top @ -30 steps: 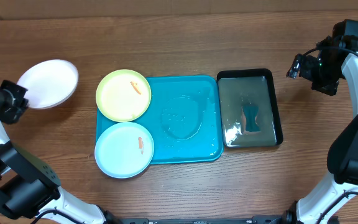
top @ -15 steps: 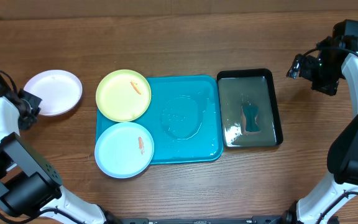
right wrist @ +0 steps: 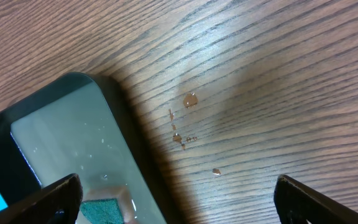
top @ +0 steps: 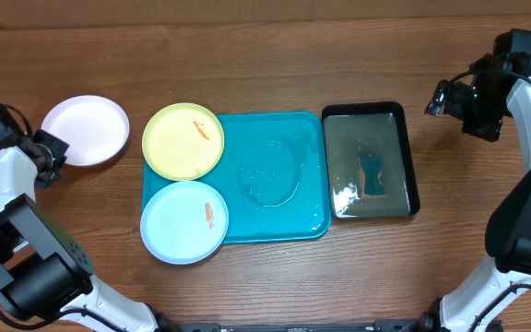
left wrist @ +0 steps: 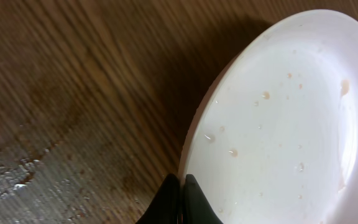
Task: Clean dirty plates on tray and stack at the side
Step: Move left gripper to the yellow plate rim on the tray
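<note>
The white plate [top: 86, 130] is held tilted at the table's left side, off the tray; my left gripper [top: 46, 148] is shut on its left rim. In the left wrist view the fingers [left wrist: 183, 190] pinch the plate's edge [left wrist: 278, 124], which carries water drops. The yellow-green plate [top: 183, 140] and the light blue plate [top: 184, 221], each with an orange smear, sit on the left part of the turquoise tray [top: 275, 226]. My right gripper [top: 439, 100] is open and empty above the bare table, right of the black tray.
A black tray [top: 371, 160] holding water and a teal sponge [top: 372, 176] stands right of the turquoise tray; its corner [right wrist: 114, 106] shows in the right wrist view. Small droplets [right wrist: 190, 99] lie on the wood nearby. A water film lies on the turquoise tray's middle.
My left gripper has brought the white plate down and rightward, from tilted at the far left to still tilted beside the yellow-green plate. The right arm has not moved.
</note>
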Motion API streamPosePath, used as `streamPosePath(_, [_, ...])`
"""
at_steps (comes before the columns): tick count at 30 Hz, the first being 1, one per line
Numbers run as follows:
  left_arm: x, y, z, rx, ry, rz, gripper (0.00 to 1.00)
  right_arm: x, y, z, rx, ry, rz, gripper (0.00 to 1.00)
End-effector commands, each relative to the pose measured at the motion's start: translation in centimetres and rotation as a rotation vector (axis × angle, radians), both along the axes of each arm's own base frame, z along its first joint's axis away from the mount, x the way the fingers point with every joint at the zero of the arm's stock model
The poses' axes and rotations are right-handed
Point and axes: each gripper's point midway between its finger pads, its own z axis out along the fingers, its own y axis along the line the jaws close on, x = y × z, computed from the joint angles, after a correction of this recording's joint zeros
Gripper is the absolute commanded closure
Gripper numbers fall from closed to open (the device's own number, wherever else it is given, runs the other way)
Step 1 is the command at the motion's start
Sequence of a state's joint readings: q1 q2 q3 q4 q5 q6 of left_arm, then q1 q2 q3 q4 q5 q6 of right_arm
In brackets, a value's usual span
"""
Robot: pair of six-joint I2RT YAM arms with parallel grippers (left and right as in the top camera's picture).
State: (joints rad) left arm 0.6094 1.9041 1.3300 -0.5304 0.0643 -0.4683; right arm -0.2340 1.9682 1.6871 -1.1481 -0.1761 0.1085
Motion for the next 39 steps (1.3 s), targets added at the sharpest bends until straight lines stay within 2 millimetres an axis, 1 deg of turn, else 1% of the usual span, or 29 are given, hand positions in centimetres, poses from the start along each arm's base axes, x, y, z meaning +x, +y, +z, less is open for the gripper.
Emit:
streamPosePath(1, [0.8,-1.1,-0.2,0.001,-0.002,-0.048,0.96,0.4,-0.2,1.0,-0.006,-0.029,-0.007,0.00])
streamPosePath(2, [0.9,-1.1,-0.2,0.008,0.001,-0.048,0.96,0.4,-0.2,1.0,-0.006,-0.029,-0.007,0.00])
streamPosePath(3, [0.9,-1.1,-0.2,0.015,0.004,-0.048,0.91,0.4,-0.2,1.0,-0.006,-0.029,-0.007,0.00])
streamPosePath(4, [0.9,-1.0,-0.2,0.023,0.010,-0.045,0.82,0.4,-0.2,1.0,-0.006,-0.029,-0.007,0.00])
streamPosePath(5, [0.8,-0.9,-0.2,0.030,0.013,-0.042,0.67,0.4,-0.2,1.0,-0.006,-0.029,-0.007,0.00])
streamPosePath(7, [1.0,-0.9,-0.1,0.032,0.006,-0.048,0.43,0.4,-0.2,1.0,-0.006,-0.029,-0.007,0.00])
streamPosePath(8, [1.1,-1.2,0.0,0.024,0.004,-0.068,0.37,0.4,-0.2,1.0,-0.006,-0.029,-0.007,0.00])
streamPosePath(9, [1.3,-1.9,0.3,0.001,0.000,-0.121,0.30,0.4,-0.2,1.0,-0.006,-0.029,-0.007,0.00])
streamPosePath(11, [2.1,-4.0,1.4,-0.065,-0.037,-0.263,0.24,0.4,-0.2,1.0,-0.006,-0.029,-0.007,0.00])
streamPosePath(12, [2.5,-4.8,2.1,-0.092,-0.060,-0.313,0.19,0.4,-0.2,1.0,-0.006,-0.029,-0.007,0.00])
streamPosePath(13, [3.0,-5.7,3.2,-0.126,-0.086,-0.357,0.17,0.4,-0.2,1.0,-0.006,-0.029,-0.007,0.00])
streamPosePath(15, [3.3,-7.0,4.7,-0.164,-0.094,-0.397,0.18,0.4,-0.2,1.0,-0.006,-0.029,-0.007,0.00])
streamPosePath(16, [3.4,-7.7,5.3,-0.173,-0.085,-0.417,0.23,0.4,-0.2,1.0,-0.006,-0.029,-0.007,0.00])
streamPosePath(17, [3.5,-8.4,5.7,-0.177,-0.074,-0.440,0.29,0.4,-0.2,1.0,-0.006,-0.029,-0.007,0.00])
streamPosePath(19, [3.6,-10.1,6.1,-0.184,-0.050,-0.485,0.47,0.4,-0.2,1.0,-0.006,-0.029,-0.007,0.00])
streamPosePath(20, [3.6,-11.0,6.0,-0.189,-0.031,-0.502,0.54,0.4,-0.2,1.0,-0.006,-0.029,-0.007,0.00])
streamPosePath(21, [3.3,-12.5,5.5,-0.186,0.018,-0.526,0.67,0.4,-0.2,1.0,-0.006,-0.029,-0.007,0.00])
streamPosePath(22, [3.2,-13.0,5.1,-0.179,0.044,-0.527,0.71,0.4,-0.2,1.0,-0.006,-0.029,-0.007,0.00])
streamPosePath(23, [2.9,-13.6,4.7,-0.169,0.079,-0.527,0.72,0.4,-0.2,1.0,-0.006,-0.029,-0.007,0.00])
streamPosePath(26, [2.6,-15.6,3.8,-0.135,0.148,-0.552,0.71,0.4,-0.2,1.0,-0.006,-0.029,-0.007,0.00])
streamPosePath(27, [2.7,-16.9,3.2,-0.098,0.182,-0.585,0.71,0.4,-0.2,1.0,-0.006,-0.029,-0.007,0.00])
streamPosePath(28, [2.7,-17.3,3.0,-0.078,0.197,-0.591,0.70,0.4,-0.2,1.0,-0.006,-0.029,-0.007,0.00])
streamPosePath(32, [2.6,-17.7,2.6,0.010,0.256,-0.573,0.70,0.4,-0.2,1.0,-0.006,-0.029,-0.007,0.00])
streamPosePath(35, [2.6,-18.2,2.6,0.028,0.265,-0.581,0.69,0.4,-0.2,1.0,-0.006,-0.029,-0.007,0.00])
streamPosePath(39, [2.4,-18.3,2.5,0.030,0.277,-0.582,0.68,0.4,-0.2,1.0,-0.006,-0.029,-0.007,0.00])
